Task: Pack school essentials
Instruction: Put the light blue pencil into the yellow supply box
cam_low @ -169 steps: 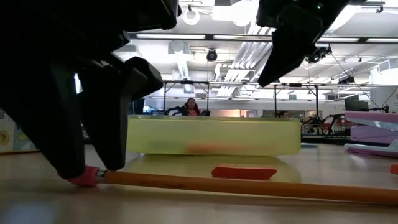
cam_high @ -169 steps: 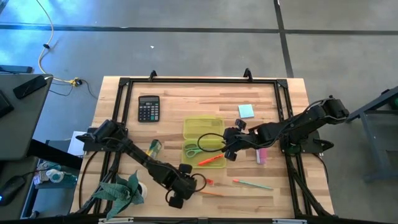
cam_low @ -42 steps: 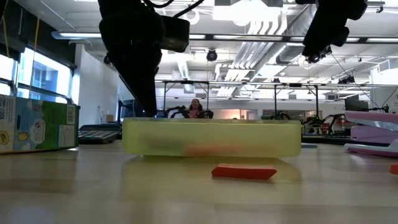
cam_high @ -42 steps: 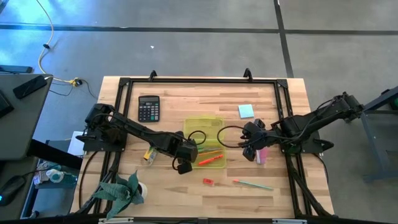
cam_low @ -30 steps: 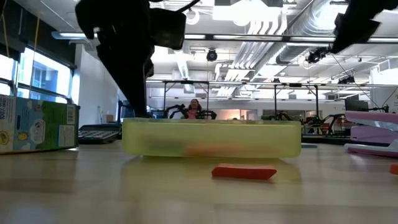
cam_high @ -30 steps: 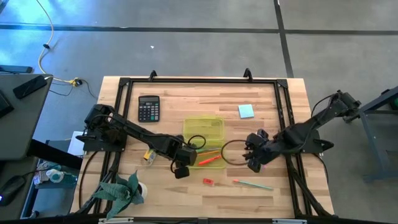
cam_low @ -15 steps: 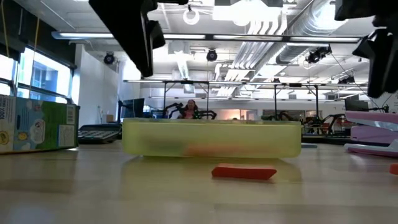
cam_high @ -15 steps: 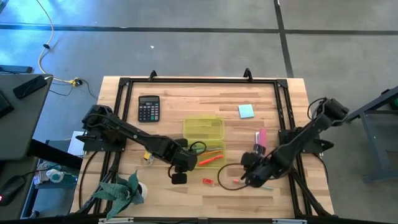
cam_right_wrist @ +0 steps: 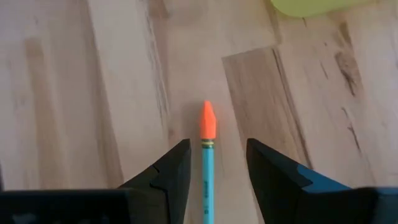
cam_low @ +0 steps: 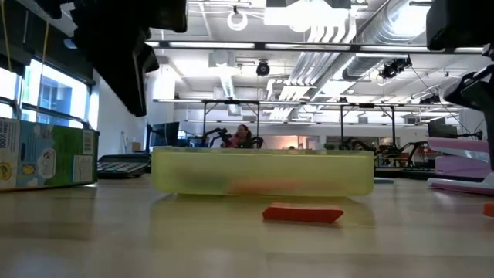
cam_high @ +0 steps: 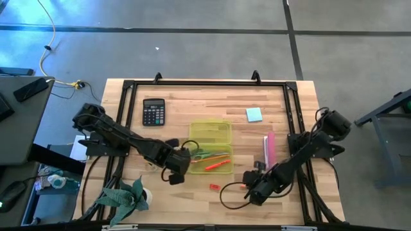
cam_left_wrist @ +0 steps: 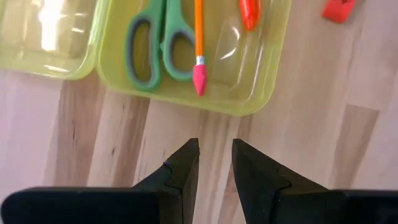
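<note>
Right tool [cam_right_wrist: 214, 163] sits low over the counter [cam_high: 282, 115], fingers apart, with the light blue pencil [cam_right_wrist: 206, 167] lying right between them (orange eraser end pointing ahead). Left tool [cam_left_wrist: 214, 163], also apart and empty, is just short of the case [cam_left_wrist: 261, 74] holding scissors [cam_left_wrist: 152, 43], orange pencil [cam_left_wrist: 198, 43]. No readable writing.

1 scissors [cam_left_wrist: 153, 45], 2 pencils [cam_left_wrist: 198, 43], 1 marker [cam_high: 219, 165], 1 sticky-note pad [cam_high: 254, 115], 1 calculator [cam_high: 153, 111]
</note>
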You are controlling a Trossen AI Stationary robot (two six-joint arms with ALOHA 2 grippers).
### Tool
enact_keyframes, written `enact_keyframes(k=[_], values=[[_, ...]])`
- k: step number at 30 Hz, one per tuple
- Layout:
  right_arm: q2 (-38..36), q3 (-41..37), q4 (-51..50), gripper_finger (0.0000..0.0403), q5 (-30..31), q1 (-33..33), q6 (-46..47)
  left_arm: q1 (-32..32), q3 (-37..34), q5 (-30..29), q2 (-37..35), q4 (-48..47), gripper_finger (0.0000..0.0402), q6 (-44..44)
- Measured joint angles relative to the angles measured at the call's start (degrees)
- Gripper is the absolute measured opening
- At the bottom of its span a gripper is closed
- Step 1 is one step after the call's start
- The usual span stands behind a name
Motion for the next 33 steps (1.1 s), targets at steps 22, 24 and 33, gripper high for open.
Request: enact_keyframes(k=[22, 24, 33], values=[[6.9, 0.2, 4.5, 0.0140, -0.6, -0.1, 1.6, 0.7, -4.4, 0.3, -8.1, 10.8, 0.0085, 3.0], [7.0, 0.2, 4.2, 0.0129, 0.0, 0.1, 2.4, 0.7, -4.4, 0.3, -8.1, 10.9, 0.0085, 3.0], [7.3, 0.2, 3.7, 0.0038, 0.7, 0.2, 2.8, 0.7, -4.4, 0.3, -8.1, 11.1, 0.0085, 3.0]])
